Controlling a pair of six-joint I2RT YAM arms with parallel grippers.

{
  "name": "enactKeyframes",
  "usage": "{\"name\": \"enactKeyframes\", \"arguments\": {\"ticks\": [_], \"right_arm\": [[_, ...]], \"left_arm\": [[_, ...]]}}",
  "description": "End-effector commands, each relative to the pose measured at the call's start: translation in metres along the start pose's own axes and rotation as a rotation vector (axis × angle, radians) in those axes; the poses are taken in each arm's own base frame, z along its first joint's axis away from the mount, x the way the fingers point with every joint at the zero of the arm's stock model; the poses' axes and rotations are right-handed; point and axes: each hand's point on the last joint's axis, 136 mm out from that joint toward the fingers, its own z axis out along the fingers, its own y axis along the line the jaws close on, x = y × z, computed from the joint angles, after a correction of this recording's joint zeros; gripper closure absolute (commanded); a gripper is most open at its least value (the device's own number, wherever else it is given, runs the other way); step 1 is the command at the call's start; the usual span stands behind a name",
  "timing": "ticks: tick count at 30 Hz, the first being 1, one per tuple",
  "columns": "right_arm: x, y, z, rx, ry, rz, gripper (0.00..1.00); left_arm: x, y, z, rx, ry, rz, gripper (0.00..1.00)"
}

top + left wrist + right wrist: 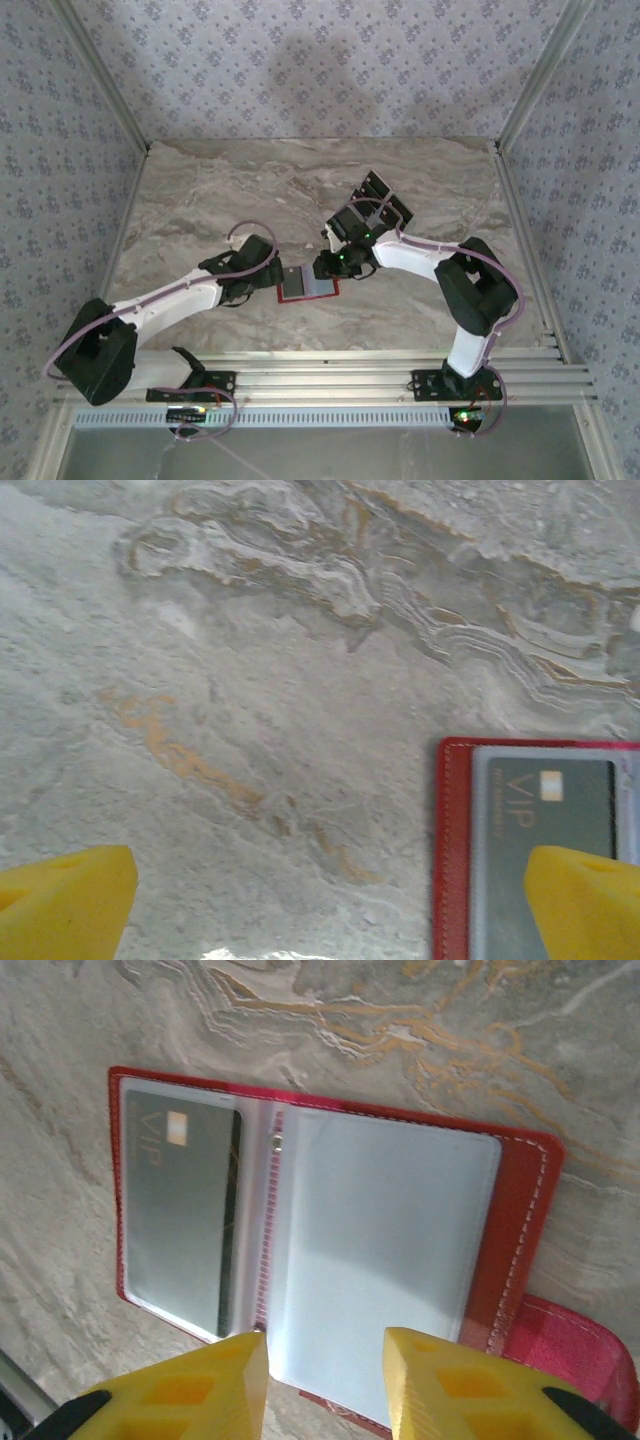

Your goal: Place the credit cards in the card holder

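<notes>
The card holder (308, 285) is being shown lying open and flat on the marble table (220, 190), between the two grippers and towards the table's near edge. Its red cover is being turned down and its clear sleeves (385, 1240) are being presented upward. A dark VIP card (180, 1220) is being carried in the sleeve on one side, and the wider sleeve beside it is being seen as plain clear plastic. The snap tab (580, 1350) is being seen sticking out from the holder's right edge.

Other credit cards (378, 198) are being shown fanned on the table farther back, behind the right arm's wrist and well apart from the holder.

The left gripper (325, 905) is being held with its jaws spread wide and nothing between them. One yellow fingertip (585, 900) is being seen over the holder's card-bearing side, the other over bare marble. The right gripper (325, 1380) is being held partly parted above the clear sleeve, with nothing gripped. Whether its fingertips are touching the plastic cannot be told.
</notes>
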Motion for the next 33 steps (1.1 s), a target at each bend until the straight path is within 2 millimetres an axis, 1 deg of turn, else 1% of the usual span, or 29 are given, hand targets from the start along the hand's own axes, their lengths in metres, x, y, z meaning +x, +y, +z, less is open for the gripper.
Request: {"name": "enactKeyframes", "arguments": {"ticks": [1, 6, 9, 14, 18, 23, 28, 33], "right_arm": [[0.009, -0.016, 0.005, 0.054, 0.023, -0.007, 0.66], [0.015, -0.024, 0.013, 0.064, 0.037, 0.004, 0.76], [0.018, -0.028, 0.016, 0.066, 0.045, 0.009, 0.79], [0.023, -0.032, 0.02, 0.068, 0.052, 0.019, 0.81], [0.025, -0.034, 0.023, 0.065, 0.054, 0.029, 0.81], [0.028, -0.034, 0.026, 0.061, 0.063, 0.036, 0.82], [0.03, -0.033, 0.028, 0.06, 0.068, 0.037, 0.82], [0.033, -0.034, 0.032, 0.06, 0.079, 0.04, 0.82]], "left_arm": [[0.002, -0.02, 0.0, 0.137, 0.007, -0.008, 0.0], [0.008, -0.035, 0.006, 0.235, 0.012, -0.03, 0.0], [0.009, -0.044, 0.01, 0.282, 0.017, -0.04, 0.0], [0.009, -0.061, 0.017, 0.356, 0.02, -0.052, 0.0], [0.006, -0.07, 0.024, 0.383, 0.007, -0.049, 0.0], [0.002, -0.073, 0.033, 0.369, -0.008, -0.035, 0.0], [0.004, -0.076, 0.043, 0.367, -0.007, -0.018, 0.0], [0.006, -0.086, 0.047, 0.408, -0.004, 0.009, 0.0]]}}
